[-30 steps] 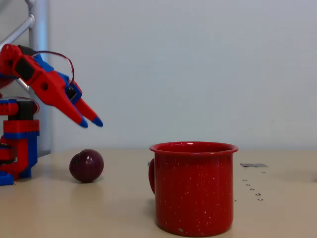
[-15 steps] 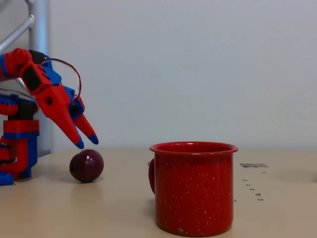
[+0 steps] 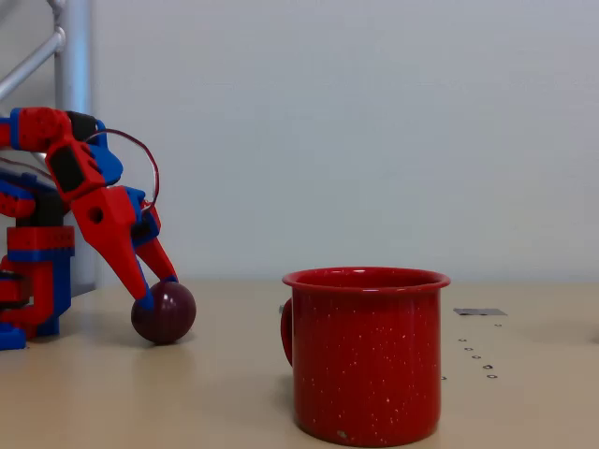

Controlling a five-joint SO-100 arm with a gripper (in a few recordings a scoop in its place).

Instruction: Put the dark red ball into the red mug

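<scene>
In the fixed view the red mug stands upright on the pale table, close to the camera, with its small loop handle on its left side. Everything else is placed from it.

The dark red ball rests on the table well to the left of the mug and farther back, its top about level with the mug's rim. It sits on the surface, not lifted.

The gripper reaches down at a slant from the upper left, its red and blue arm standing at the picture's left edge, far from the mug. The two fingers are wide apart — the nearer one ends in a blue tip lying against the ball's upper left side, the other comes down to the ball's top just right of that. The tips meet the top of the ball rather than wrapping its middle, and from this side angle it is not possible to tell whether they are pressing on it or only touching.

A grey metal post rises behind the arm, left of the mug.
</scene>
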